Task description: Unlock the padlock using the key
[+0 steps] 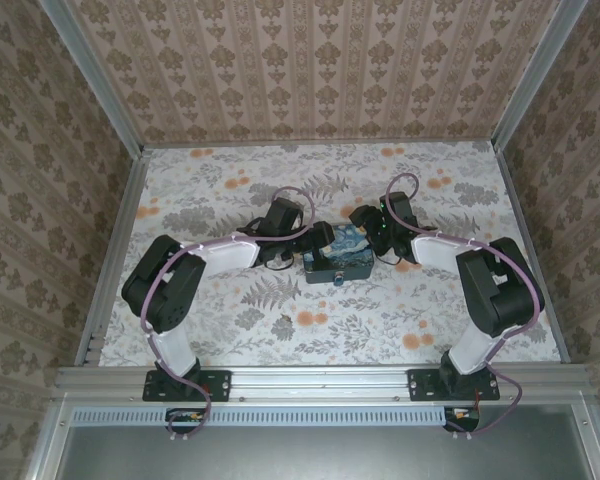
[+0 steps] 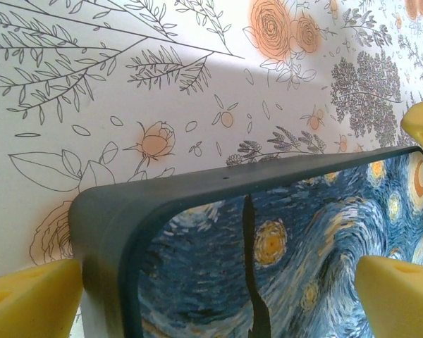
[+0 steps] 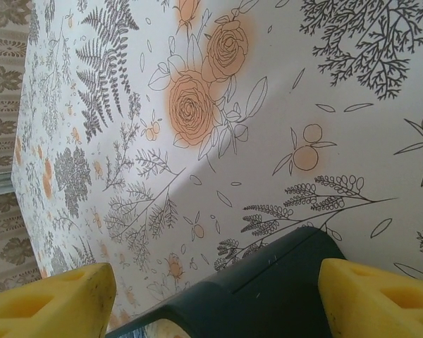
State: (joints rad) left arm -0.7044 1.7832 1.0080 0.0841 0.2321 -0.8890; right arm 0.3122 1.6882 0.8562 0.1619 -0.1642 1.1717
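The left end effector (image 2: 211, 299) stands open. Its two blunt yellow wedge-shaped fingers (image 2: 28, 299) are spread wide over one rounded corner of the box (image 2: 197, 232), one just outside the box's dark side wall and the other in front of its printed lid. The right end effector (image 3: 215, 299) is open too, with its two matching yellow fingers apart and another corner of the box between them. I cannot tell whether either finger touches it.

There is one box, rectangular with rounded corners. It has a smooth, matte, dark grey rim and a lid printed with swirling blue brushstrokes and yellow stars. A thin dark crack-like line runs down the print.

In the top view, one tiny bluish padlock (image 1: 337, 279) sits at the middle of the box's near side wall. It is too small to make out its shackle.

The two arms, black with white links, reach the box from its left and right ends. The worktop (image 1: 230, 320) under the box is flat and white, patterned with orange roses and grey ferns.
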